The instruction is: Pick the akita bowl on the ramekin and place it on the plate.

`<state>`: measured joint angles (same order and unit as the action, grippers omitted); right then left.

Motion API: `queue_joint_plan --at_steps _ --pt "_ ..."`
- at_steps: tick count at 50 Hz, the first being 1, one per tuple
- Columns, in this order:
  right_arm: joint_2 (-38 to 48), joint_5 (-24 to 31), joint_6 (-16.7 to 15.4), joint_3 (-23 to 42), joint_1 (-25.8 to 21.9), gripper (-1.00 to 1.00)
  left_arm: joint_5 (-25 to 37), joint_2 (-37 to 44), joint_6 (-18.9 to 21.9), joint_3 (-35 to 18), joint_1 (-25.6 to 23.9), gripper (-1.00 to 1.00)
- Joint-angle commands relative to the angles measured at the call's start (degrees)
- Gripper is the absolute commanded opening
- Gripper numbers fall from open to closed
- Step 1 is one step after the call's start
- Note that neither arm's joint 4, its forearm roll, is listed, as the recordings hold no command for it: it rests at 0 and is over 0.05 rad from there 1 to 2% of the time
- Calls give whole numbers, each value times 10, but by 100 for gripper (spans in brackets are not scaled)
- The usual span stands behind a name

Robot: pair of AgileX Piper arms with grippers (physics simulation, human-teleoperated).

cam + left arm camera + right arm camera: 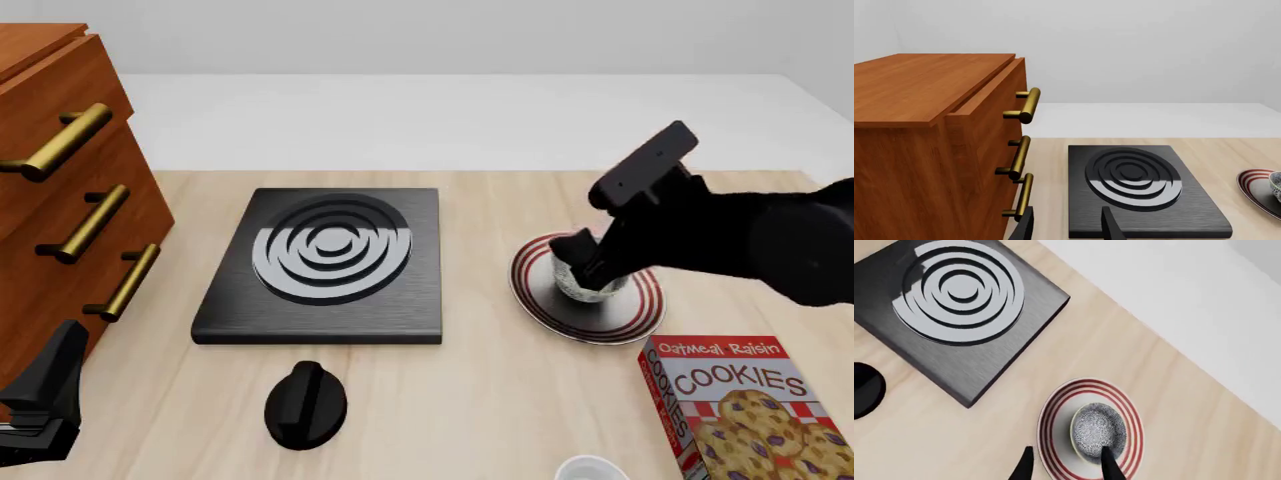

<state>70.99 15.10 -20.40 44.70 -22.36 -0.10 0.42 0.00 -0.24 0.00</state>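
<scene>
Right gripper spread over the akita bowl, which I see sitting inside the plate, one finger crossing its rim; left gripper open near the burner; ramekin at front table edge.

A simulated kitchen-style tabletop is shown, rendered rather than photographed. A light wooden table is set against plain grey-white surroundings. A black square burner with grey concentric rings is placed on it, with a black control knob just in front. A wooden drawer cabinet with brass bar handles is located at the left. Tableware is present: a red-ringed plate carrying a speckled akita bowl. A box of oatmeal raisin cookies is positioned at the near right.
</scene>
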Motion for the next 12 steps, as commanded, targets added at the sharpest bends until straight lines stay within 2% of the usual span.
queue_joint_plan --at_steps 1,9,12 --pt "-94 -30 82 -50 -36 100 0 0 0 0 0 100" --pt "-242 -69 165 -140 -57 100 0 0 0 0 0 100" --pt "-311 -61 172 -175 -55 100 0 0 0 0 0 100"
